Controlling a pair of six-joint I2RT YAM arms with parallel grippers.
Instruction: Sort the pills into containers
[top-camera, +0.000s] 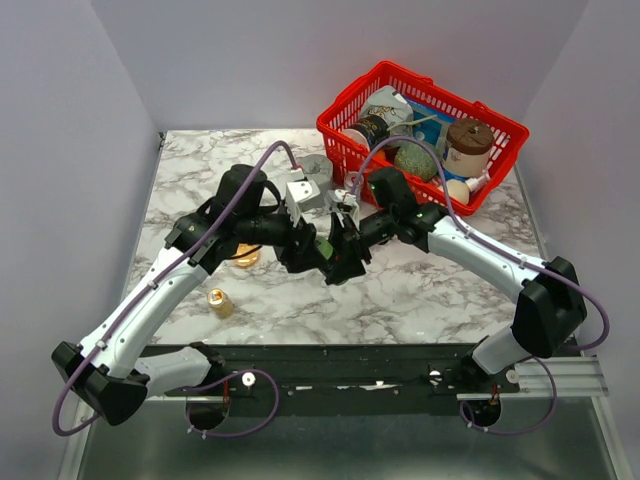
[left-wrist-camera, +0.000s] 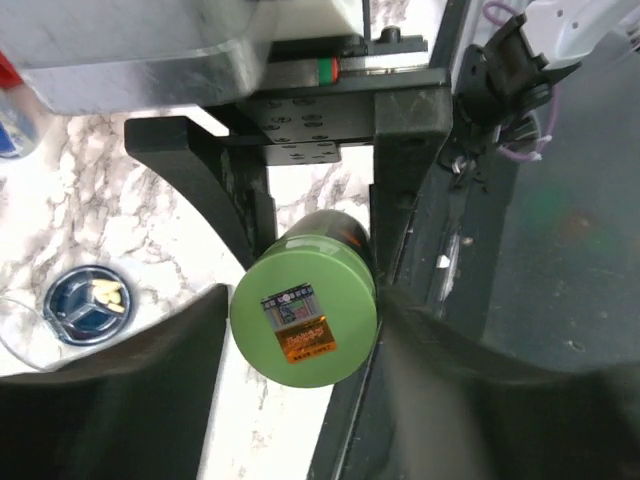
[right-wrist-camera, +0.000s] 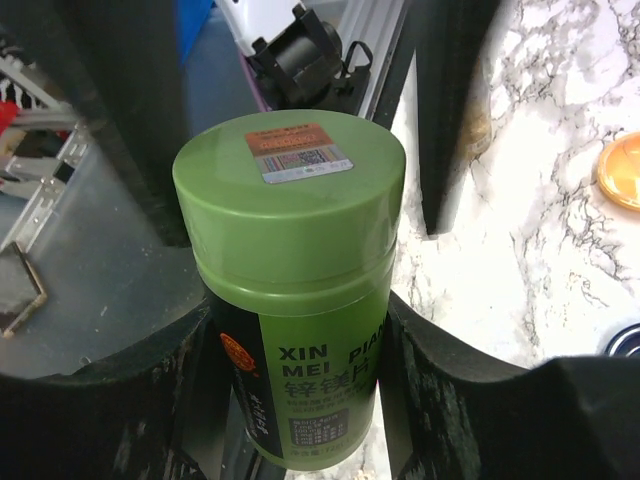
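A green pill bottle (right-wrist-camera: 300, 230) with a green lid (left-wrist-camera: 303, 325) hangs above mid-table between both grippers (top-camera: 327, 248). My right gripper (right-wrist-camera: 295, 330) is shut on the bottle's labelled body. My left gripper (left-wrist-camera: 303, 300) is open around the lid, with a finger to each side of it. The dark blue dish (left-wrist-camera: 88, 303) lies on the marble below, left of the lid, with a few pale yellow pills (left-wrist-camera: 107, 295) in it. It is hidden under the arms in the top view. The orange dish (top-camera: 245, 257) lies left of the grippers and shows in the right wrist view (right-wrist-camera: 620, 170).
A red wire basket (top-camera: 345, 140) full of jars and bottles stands at the back right. A grey round block (top-camera: 315, 168) sits behind the grippers. A small gold object (top-camera: 220, 302) stands at the front left. The marble table (top-camera: 420, 290) ends at the arms' black base rail.
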